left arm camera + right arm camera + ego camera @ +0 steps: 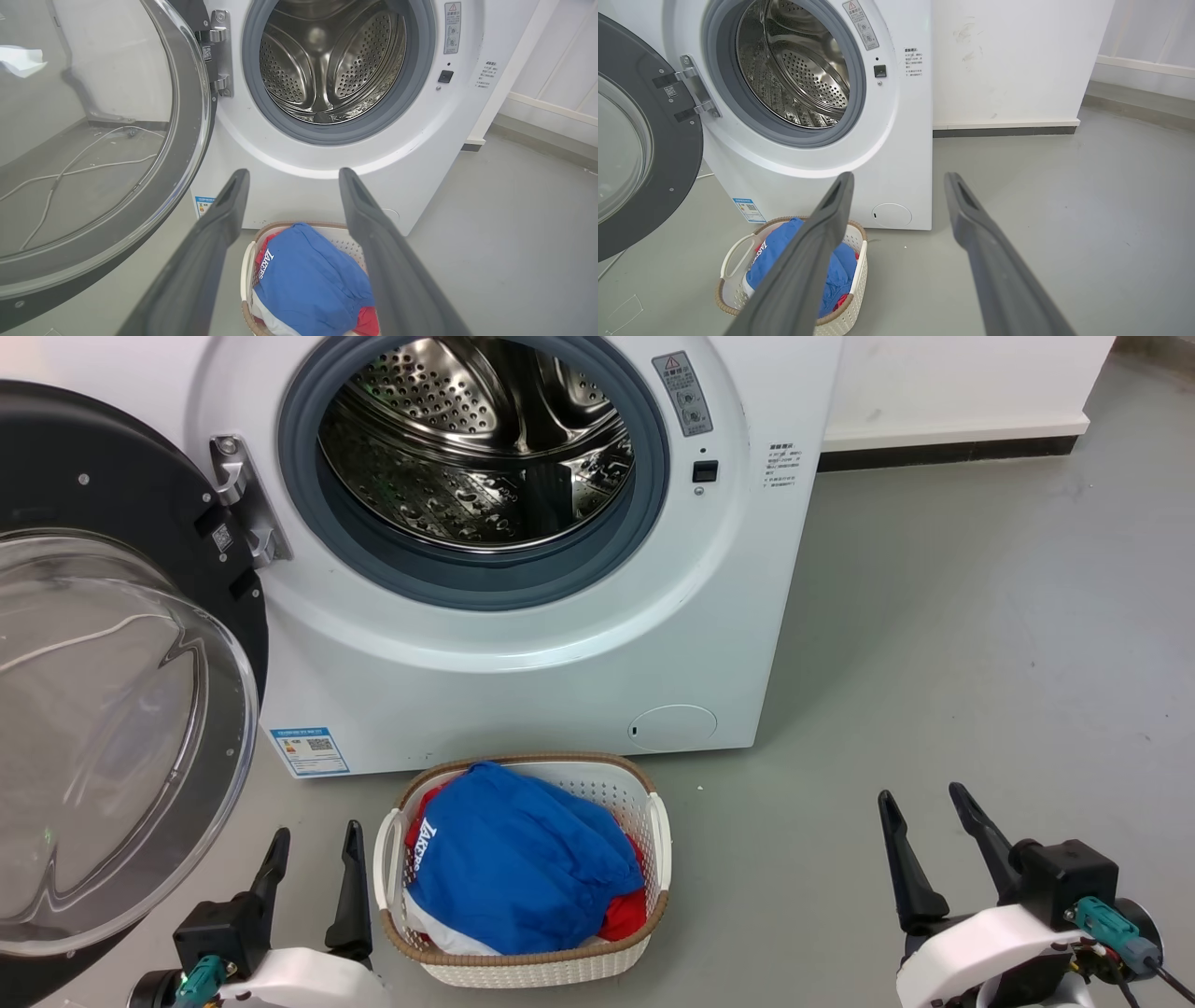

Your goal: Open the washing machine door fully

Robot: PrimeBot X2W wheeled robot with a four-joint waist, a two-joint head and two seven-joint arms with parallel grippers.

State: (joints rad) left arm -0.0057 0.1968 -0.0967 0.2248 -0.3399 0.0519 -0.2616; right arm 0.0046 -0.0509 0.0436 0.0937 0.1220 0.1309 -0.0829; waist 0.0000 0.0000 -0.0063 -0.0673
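left tool [316, 831], right tool [921, 792] spread apart, grey floor [934, 644], white wall [952, 373], washing machine door [112, 691] open

Your left gripper [289, 176] gapes empty.
At left, the round black glass-centred door [93, 154] stands wide open, hinged to the white boxy washing machine [299, 191].

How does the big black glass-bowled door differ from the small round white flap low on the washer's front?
Size: the large round glossy black door with its clear glass bowl is nearly as wide as the white washing machine; the small round white flap is far smaller. Colour: door black and clear, flap white. State: the door stands swung open; the flap sits shut, flush. Both are round.
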